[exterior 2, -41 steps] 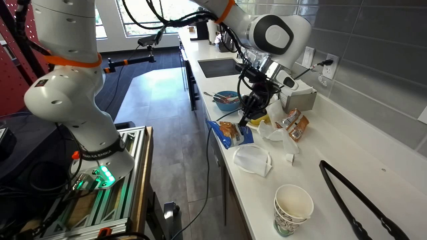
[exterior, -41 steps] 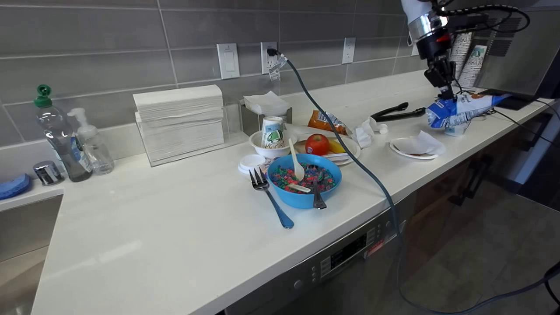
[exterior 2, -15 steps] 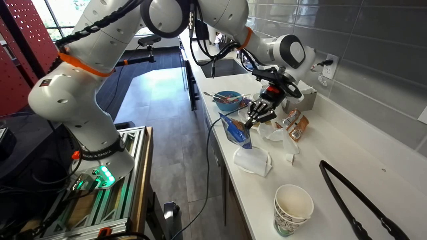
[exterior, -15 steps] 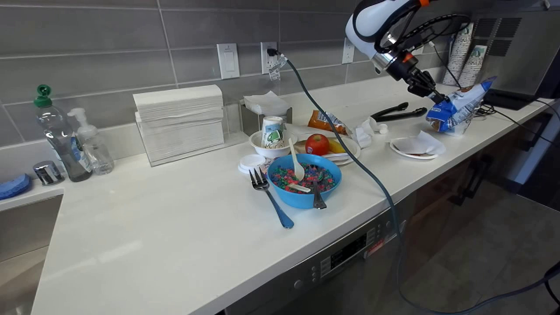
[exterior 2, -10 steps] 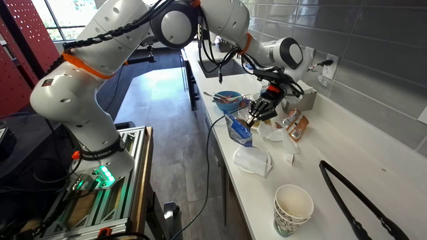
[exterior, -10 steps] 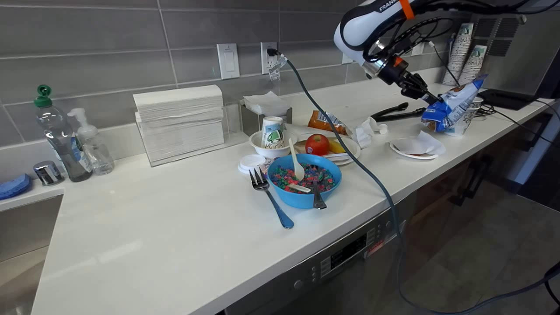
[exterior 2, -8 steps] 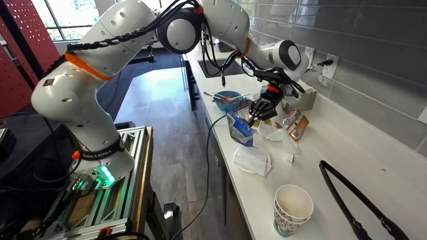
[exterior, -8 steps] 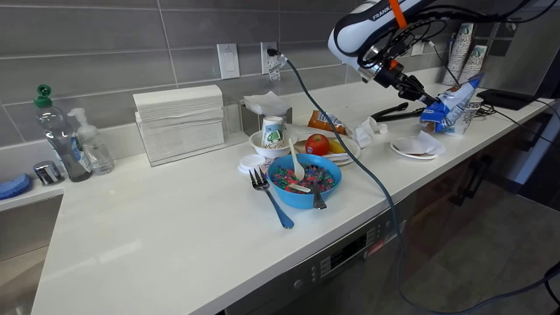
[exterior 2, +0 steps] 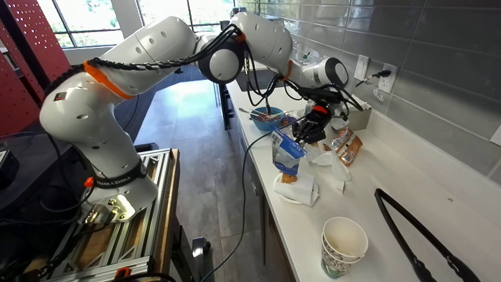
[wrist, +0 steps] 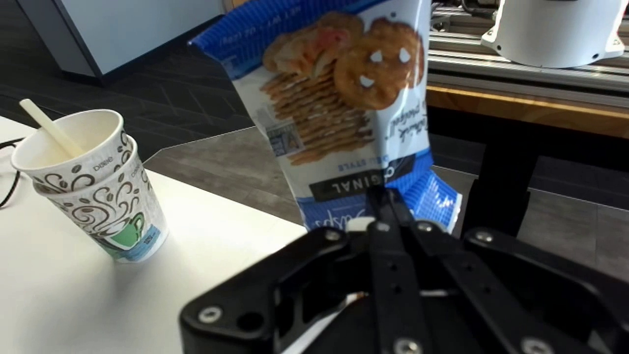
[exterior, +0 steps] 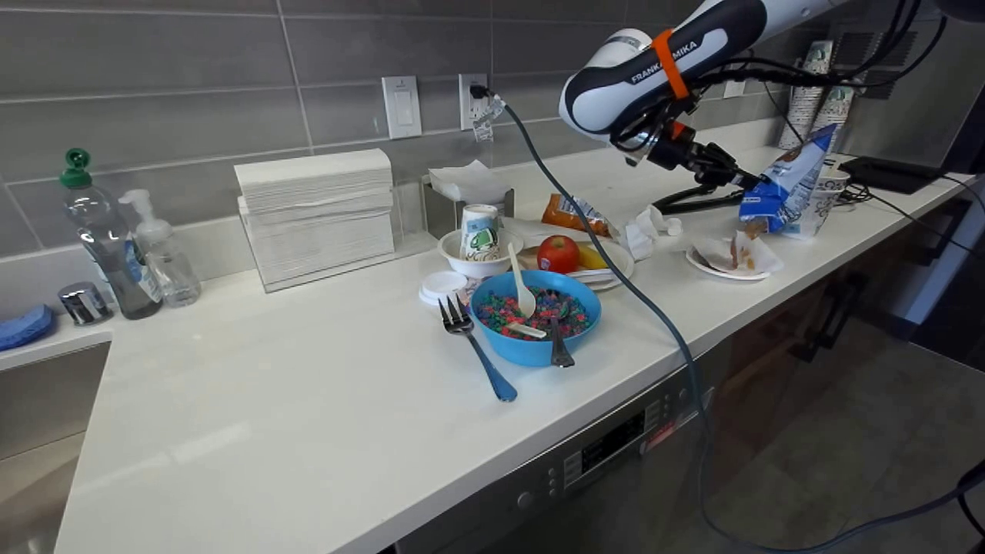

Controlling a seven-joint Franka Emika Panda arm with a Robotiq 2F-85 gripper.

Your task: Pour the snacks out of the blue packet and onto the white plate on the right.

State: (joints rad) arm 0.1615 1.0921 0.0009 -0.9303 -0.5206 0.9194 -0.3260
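Bowl (exterior: 517,351): blue, left of my work.
Tongs (exterior: 696,205): black, lying spread.
Plate (exterior: 726,275): white; napkin (exterior 2: 300,190) in the way across it.
Claw (exterior: 757,182): I'm clamped on the packet (exterior: 792,178).
Packet: tilted over the plate, snacks (exterior 2: 289,178) just below.
Cups (exterior 2: 340,248): stacked, apart.

Kitchen, white counter (exterior: 269,415), sink (exterior: 42,396), tiled wall (exterior: 192,69)

Blue bowl (exterior: 523,354), fork (exterior: 483,358) beside it, red apple (exterior: 558,255), paper towels (exterior: 315,223), black tongs (exterior 2: 417,224)
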